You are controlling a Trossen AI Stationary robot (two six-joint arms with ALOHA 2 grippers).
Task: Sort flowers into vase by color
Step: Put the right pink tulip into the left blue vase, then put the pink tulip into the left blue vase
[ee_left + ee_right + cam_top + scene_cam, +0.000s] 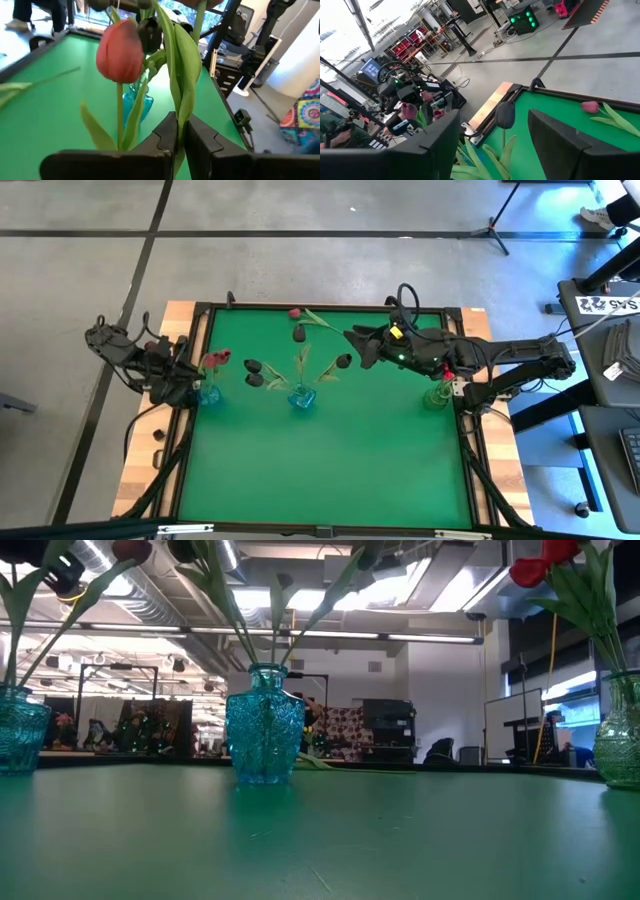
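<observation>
Left gripper [180,137], at the left edge of the high view, is pinched on a tulip stem [176,75] over the left vase [208,393], and should be opened only once the stem is seated; right gripper [352,345] hangs spread.

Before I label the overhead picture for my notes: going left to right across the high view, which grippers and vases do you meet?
left gripper → left blue vase → middle blue vase → right gripper → green vase at the table's right edge.
</observation>
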